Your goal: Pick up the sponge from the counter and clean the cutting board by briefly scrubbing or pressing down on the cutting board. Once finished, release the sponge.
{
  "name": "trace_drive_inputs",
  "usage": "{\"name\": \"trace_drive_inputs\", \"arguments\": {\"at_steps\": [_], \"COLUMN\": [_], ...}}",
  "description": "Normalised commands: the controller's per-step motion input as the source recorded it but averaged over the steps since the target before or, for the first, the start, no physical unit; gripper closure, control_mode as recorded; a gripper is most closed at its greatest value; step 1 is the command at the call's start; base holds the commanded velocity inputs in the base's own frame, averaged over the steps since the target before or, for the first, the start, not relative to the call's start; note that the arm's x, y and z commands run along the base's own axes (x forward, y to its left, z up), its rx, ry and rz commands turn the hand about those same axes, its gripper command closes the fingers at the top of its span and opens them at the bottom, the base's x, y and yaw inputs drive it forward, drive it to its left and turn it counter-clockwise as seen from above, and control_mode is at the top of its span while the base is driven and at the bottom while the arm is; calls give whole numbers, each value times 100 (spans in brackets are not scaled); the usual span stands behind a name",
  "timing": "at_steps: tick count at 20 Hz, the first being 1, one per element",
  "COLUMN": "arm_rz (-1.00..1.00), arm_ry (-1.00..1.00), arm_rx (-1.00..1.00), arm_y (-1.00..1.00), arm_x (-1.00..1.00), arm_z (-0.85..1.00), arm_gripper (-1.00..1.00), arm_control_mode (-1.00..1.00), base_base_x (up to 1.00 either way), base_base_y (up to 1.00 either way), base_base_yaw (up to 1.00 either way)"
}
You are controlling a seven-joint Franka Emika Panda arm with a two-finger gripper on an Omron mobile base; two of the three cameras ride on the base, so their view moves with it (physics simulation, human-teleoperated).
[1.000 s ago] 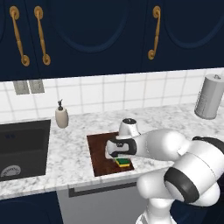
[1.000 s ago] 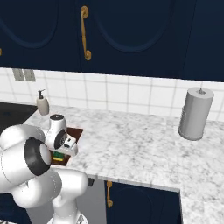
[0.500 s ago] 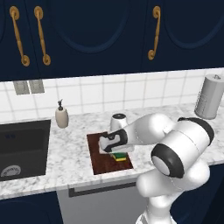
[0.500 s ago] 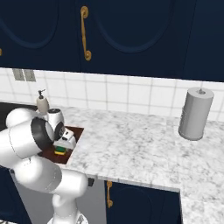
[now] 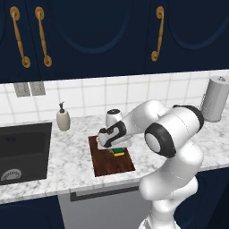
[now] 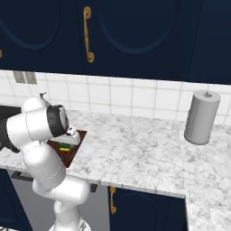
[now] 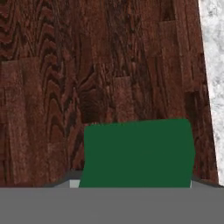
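Fingertips are hidden behind the small green-topped, yellow-based sponge [image 7: 138, 153], so whether they pinch it cannot be told. From the left base camera the two-finger gripper [image 5: 114, 147] sits low over the sponge [image 5: 118, 152], which lies on the flat dark reddish-brown wooden cutting board [image 5: 109, 162] near its far right corner. The board's right edge meets the white-and-grey speckled marble counter [image 7: 213, 52], with open worktop beyond. No writing is readable on the cream soap dispenser [image 5: 63, 119] or the grey paper-towel roll [image 6: 201, 117].

No readable text, label or number shows anywhere.
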Motion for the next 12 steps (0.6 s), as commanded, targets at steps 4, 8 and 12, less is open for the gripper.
{"name": "trace_drive_inputs", "arguments": {"at_steps": [4,8,12], "arm_rz": [0,0,0], "arm_ry": [-13,-21,-24], "arm_rx": [0,0,0], "arm_y": [-4,-6,-12], "arm_x": [69,52,41], "arm_z": [-20,-41,-54], "arm_gripper": [100,100,100], "arm_control_mode": [-100,-100,-100], "base_base_x": [0,0,0], "base_base_y": [0,0,0], "base_base_yaw": [0,0,0]}}
